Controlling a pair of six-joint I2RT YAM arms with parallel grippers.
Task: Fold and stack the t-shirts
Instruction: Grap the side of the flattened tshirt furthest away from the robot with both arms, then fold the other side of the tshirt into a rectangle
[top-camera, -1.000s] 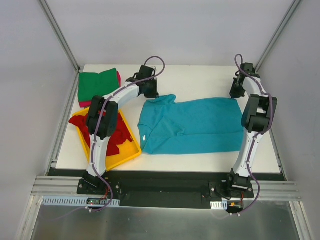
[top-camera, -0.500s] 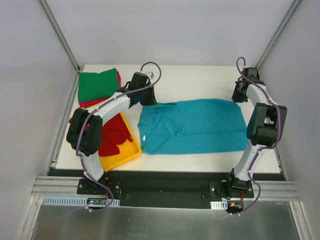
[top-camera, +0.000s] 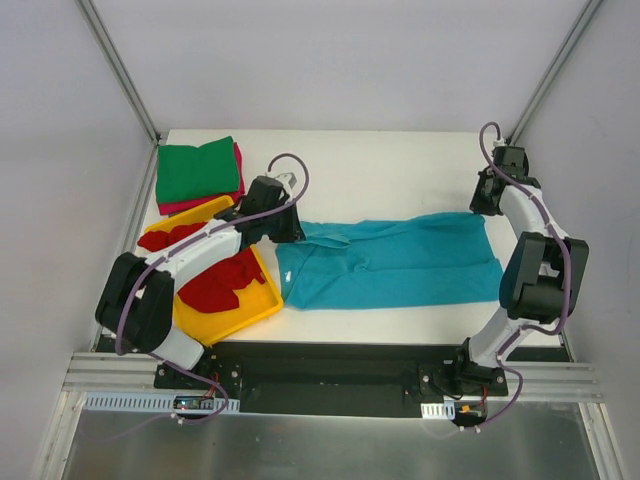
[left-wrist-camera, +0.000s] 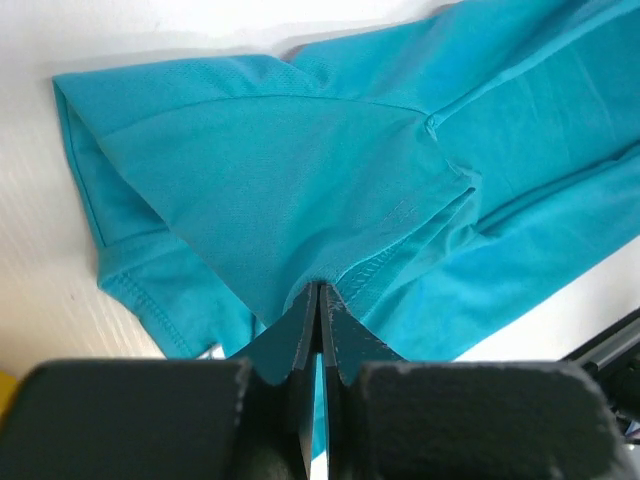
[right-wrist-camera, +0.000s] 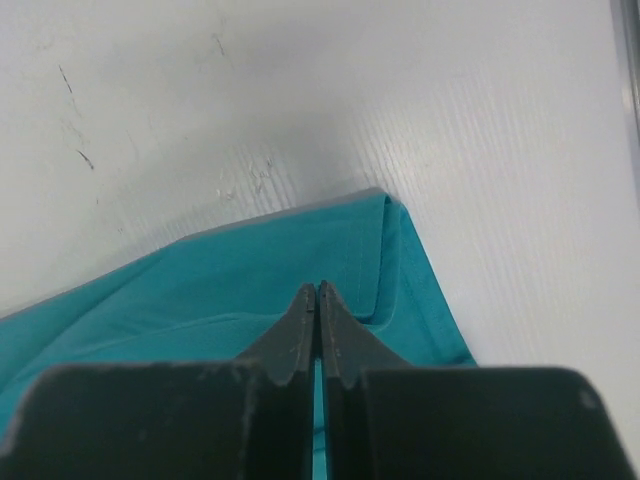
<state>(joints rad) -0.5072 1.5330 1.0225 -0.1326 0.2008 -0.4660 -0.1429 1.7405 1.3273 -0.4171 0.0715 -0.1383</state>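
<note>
**Both pincers clamp the teal shirt's far edge**

The teal shirt lies stretched sideways across the middle of the white desk, its collar end toward the left and its hem toward the right. It looks like a long, narrow band, with creases running along its length.

The left pincer sits at the shirt's upper left corner. In the left wrist view its 2 fingers are pressed together on a fold of teal cloth beside a sleeve seam.

The right pincer is at the upper right corner. In the right wrist view it is pinched tight on the hem edge, where the cloth doubles over into a small fold.

At the far left corner of the desk a folded green shirt rests on a magenta shirt, which shows only along the right and near edges.

Just in front of that pile, a yellow tray holds crumpled red shirts. The left arm reaches across above the tray. The tray's right edge lies just beside the teal shirt's collar end.
</note>
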